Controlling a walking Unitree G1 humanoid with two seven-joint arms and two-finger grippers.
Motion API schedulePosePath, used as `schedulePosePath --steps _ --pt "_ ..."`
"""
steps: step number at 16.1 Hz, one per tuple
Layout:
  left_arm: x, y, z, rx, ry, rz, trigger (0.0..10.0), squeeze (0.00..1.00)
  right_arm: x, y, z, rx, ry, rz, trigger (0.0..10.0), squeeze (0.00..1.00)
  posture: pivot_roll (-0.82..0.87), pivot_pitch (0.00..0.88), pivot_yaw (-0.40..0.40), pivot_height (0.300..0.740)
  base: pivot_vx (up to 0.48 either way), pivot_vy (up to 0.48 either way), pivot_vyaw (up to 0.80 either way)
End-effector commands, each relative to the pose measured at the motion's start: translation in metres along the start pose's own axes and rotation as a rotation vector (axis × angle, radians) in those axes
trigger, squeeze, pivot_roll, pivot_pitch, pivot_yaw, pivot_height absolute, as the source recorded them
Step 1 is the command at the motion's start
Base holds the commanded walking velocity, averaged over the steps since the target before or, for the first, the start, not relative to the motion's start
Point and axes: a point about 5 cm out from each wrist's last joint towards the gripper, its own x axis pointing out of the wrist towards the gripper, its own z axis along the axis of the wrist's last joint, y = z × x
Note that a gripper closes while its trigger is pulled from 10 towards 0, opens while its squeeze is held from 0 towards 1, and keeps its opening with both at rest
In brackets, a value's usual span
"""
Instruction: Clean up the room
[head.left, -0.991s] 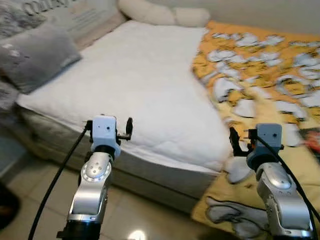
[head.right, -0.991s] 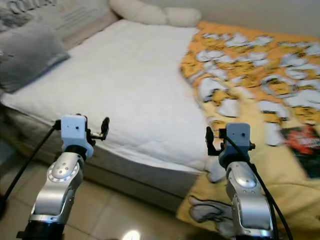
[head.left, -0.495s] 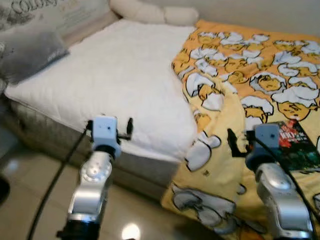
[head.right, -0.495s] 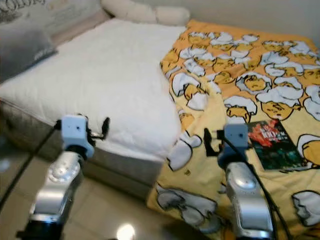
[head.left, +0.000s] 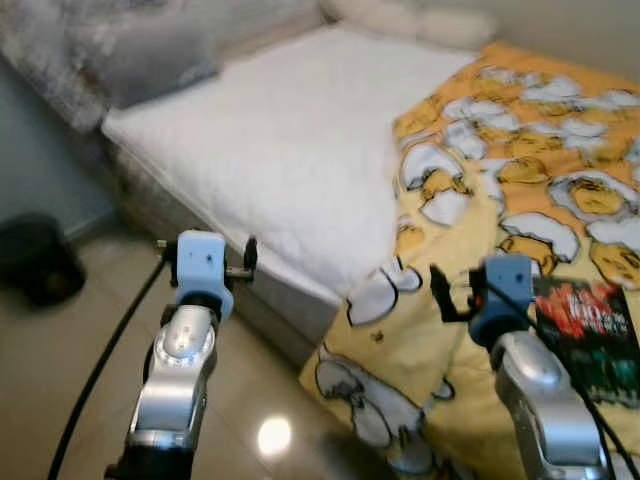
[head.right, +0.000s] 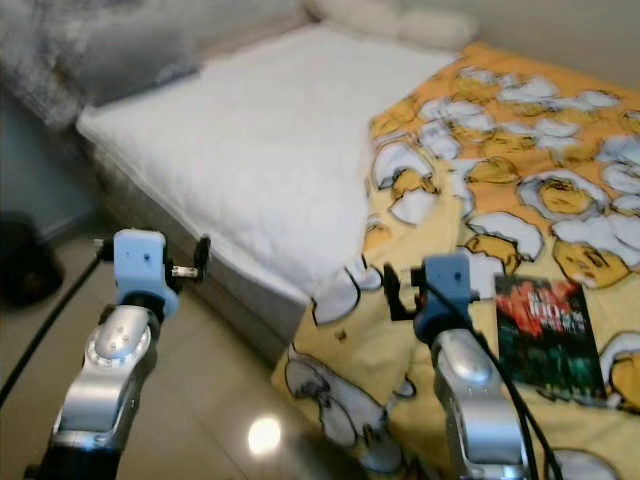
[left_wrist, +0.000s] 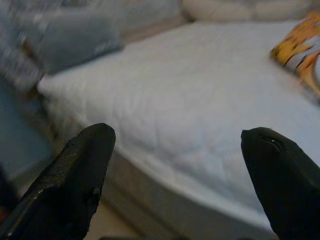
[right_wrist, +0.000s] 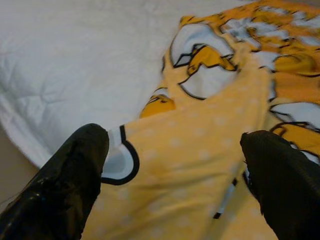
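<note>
A bed with a bare white mattress (head.left: 290, 150) stands ahead, and a yellow cartoon-print blanket (head.left: 520, 170) is rumpled over its right half and hangs over the near edge. On the blanket at the right lies a dark red and green book (head.left: 590, 335). My left gripper (head.left: 248, 262) is held open above the floor before the mattress edge, with nothing between its fingers (left_wrist: 82, 165). The right gripper (head.left: 442, 292) hovers open over the hanging blanket fold (right_wrist: 190, 150), also holding nothing.
A grey pillow (head.left: 150, 60) lies at the bed's far left and cream pillows (head.left: 410, 20) lie along the head end. A black object (head.left: 35, 270) sits on the glossy tiled floor (head.left: 80, 390) at the left, near the bed's corner.
The whole picture has shifted, so the camera moved: the book came more fully into sight, then the bed's left corner and the black object on the floor. Both arms have moved sideways, the right one also a little lower.
</note>
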Motion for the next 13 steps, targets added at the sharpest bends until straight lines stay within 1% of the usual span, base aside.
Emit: schedulePosePath --steps 1,2,3,4,5,7,13 --pt "0.0007 0.0039 0.0022 0.026 -0.011 0.000 10.0 0.91 -0.0015 -0.0044 -0.0039 0.009 0.012 -0.025 10.0 1.00 -0.02 0.000 0.050 0.740 0.000 0.000 0.00" --pt "0.0007 0.0034 0.0025 0.029 -0.016 -0.010 10.0 0.90 -0.0028 -0.0064 -0.0065 0.012 0.020 -0.042 10.0 1.00 -0.03 0.000 0.051 0.740 0.000 0.000 0.00" --pt "0.0006 0.0026 0.0026 0.027 -0.019 -0.018 10.0 0.86 -0.0038 -0.0077 -0.0091 0.022 0.033 -0.060 10.0 1.00 -0.03 0.000 0.054 0.740 0.000 0.000 0.00" --pt "0.0004 0.0020 0.0026 0.027 -0.021 -0.025 10.0 0.86 -0.0045 -0.0084 -0.0111 0.033 0.045 -0.076 10.0 1.00 -0.03 0.000 0.054 0.740 0.000 0.240 0.00" --pt "0.0004 0.0009 0.0030 0.036 -0.021 -0.036 10.0 0.85 -0.0050 -0.0079 -0.0116 0.039 0.047 -0.079 10.0 1.00 -0.03 0.000 0.058 0.740 0.000 0.480 -0.46" --pt "0.0006 0.0001 0.0030 0.044 -0.020 -0.043 10.0 0.84 -0.0054 -0.0066 -0.0124 0.047 0.048 -0.081 10.0 1.00 -0.03 0.000 0.061 0.740 0.000 0.480 -0.62" --pt "0.0035 0.0039 0.0035 0.056 -0.017 -0.045 10.0 0.84 -0.0054 -0.0053 -0.0135 0.066 0.051 -0.100 10.0 1.00 -0.02 0.000 0.070 0.740 0.000 0.480 -0.79"
